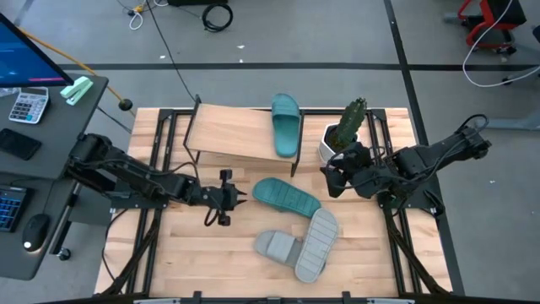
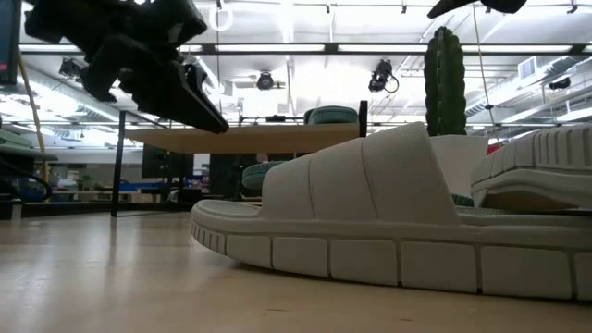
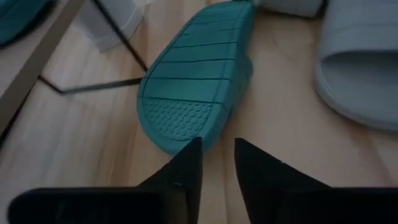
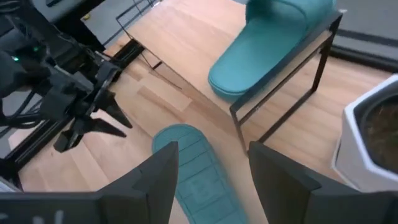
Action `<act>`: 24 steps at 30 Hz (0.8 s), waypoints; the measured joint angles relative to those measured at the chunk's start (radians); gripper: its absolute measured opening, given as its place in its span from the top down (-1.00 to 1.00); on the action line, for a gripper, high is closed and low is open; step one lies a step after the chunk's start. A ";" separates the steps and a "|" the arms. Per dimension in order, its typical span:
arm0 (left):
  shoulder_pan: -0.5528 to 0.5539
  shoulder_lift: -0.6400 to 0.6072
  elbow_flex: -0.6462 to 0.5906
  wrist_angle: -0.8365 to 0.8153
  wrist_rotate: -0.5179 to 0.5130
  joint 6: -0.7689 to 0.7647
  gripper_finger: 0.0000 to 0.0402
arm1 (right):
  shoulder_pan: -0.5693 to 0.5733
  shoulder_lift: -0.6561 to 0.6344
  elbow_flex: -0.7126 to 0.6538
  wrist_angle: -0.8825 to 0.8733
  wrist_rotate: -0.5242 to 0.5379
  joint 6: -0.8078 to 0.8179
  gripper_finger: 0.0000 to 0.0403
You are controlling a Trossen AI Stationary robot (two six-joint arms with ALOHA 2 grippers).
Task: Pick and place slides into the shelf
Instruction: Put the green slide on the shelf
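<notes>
A teal slide [image 1: 286,124] lies strap up on the right end of the shelf [image 1: 228,133]. A second teal slide [image 1: 287,196] rests sole up on the table in front of it. My left gripper [image 3: 217,152] hangs open just left of this slide's near end [image 3: 180,124], touching nothing. Two grey slides lie nearer the front: one strap up [image 1: 277,246], the other sole up [image 1: 316,245] and leaning on it. My right gripper [image 4: 211,168] hovers open above the table, right of the teal slide.
A white pot with a cactus [image 1: 346,131] stands at the shelf's right end, close behind my right arm. The shelf's thin black legs [image 3: 118,37] stand just beyond the teal slide. Bare wooden tabletop [image 1: 169,253] lies at the front left.
</notes>
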 joint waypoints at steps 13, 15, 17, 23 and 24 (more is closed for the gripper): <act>0.001 0.017 -0.015 0.130 -0.014 0.130 0.08 | 0.055 0.117 0.000 0.077 -0.075 0.111 -0.01; 0.001 0.016 -0.015 0.133 -0.019 0.142 0.08 | 0.071 0.124 0.000 0.080 -0.075 0.133 -0.01; 0.001 0.017 -0.015 0.137 -0.006 0.094 0.09 | 0.085 0.131 0.000 0.079 -0.074 0.149 -0.01; 0.014 0.055 -0.013 0.156 0.074 -0.071 0.14 | 0.122 0.141 0.000 0.077 -0.043 0.160 -0.01; 0.017 0.066 -0.015 0.143 0.072 -0.087 0.14 | 0.124 0.140 0.000 0.077 -0.037 0.158 -0.01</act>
